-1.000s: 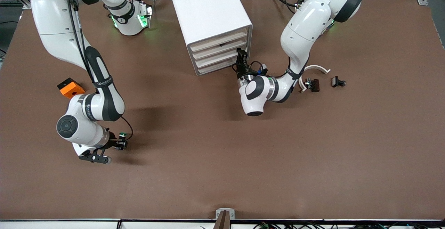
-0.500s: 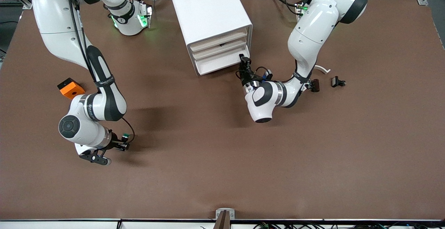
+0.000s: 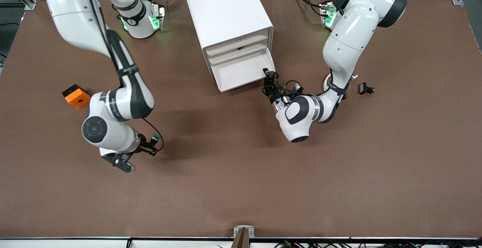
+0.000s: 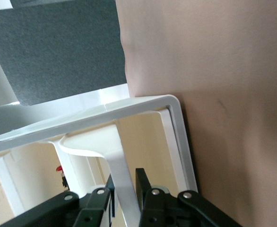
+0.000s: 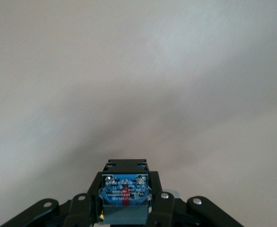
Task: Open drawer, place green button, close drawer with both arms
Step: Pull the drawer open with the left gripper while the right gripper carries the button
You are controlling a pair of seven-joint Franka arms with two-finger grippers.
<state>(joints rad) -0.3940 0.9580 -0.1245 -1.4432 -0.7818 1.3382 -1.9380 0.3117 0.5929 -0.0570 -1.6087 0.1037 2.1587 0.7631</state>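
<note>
Drawer [image 3: 241,73] slid out; three drawers, one button [image 3: 154,139].

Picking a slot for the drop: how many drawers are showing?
3. The top drawer and second drawer sit shut in the cabinet; the third drawer is pulled out below them, its rim in the left gripper.

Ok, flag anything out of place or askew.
Nothing stands out. The drawer sits pulled out square from the cabinet, left gripper shut on its front lip; right gripper holds the button.
</note>
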